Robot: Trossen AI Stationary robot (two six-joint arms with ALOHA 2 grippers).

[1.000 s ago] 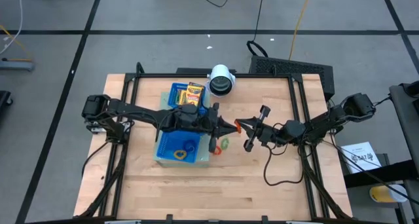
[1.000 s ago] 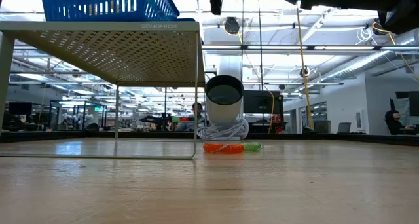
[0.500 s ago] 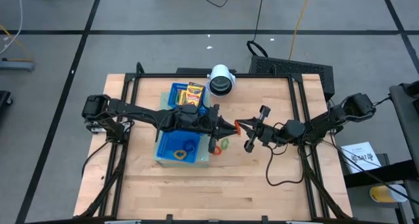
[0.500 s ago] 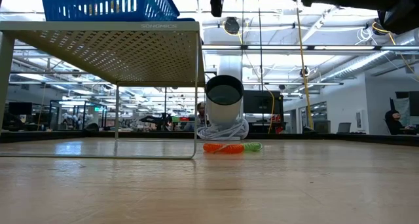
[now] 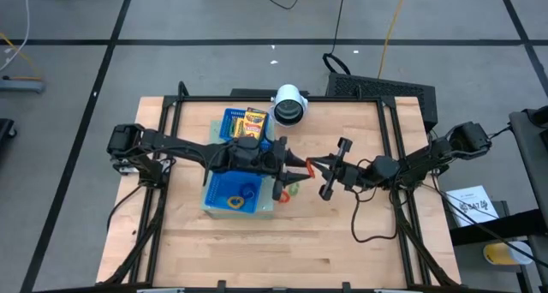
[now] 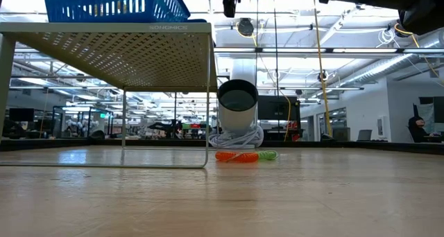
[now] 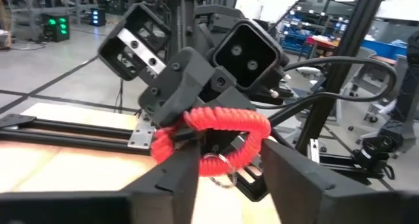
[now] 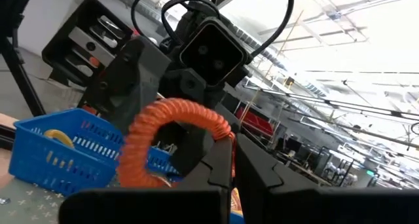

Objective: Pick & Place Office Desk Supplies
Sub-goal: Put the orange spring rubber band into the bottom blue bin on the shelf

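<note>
My right gripper (image 5: 313, 164) is clamped tight on a red-orange coiled ring (image 8: 171, 140), held in the air just beside the blue tray (image 5: 224, 193), off its right edge. My left gripper (image 5: 297, 165) meets it there from the tray side — its fingers (image 7: 175, 179) stand parted on either side of the ring without pressing it. Below them, an orange ring (image 6: 236, 156) and a green ring (image 6: 268, 154) lie on the table (image 5: 342, 233) next to the tray. A crayon box (image 5: 254, 119) rests in the tray's far compartment — close to the white cylinder (image 5: 289, 105).
</note>
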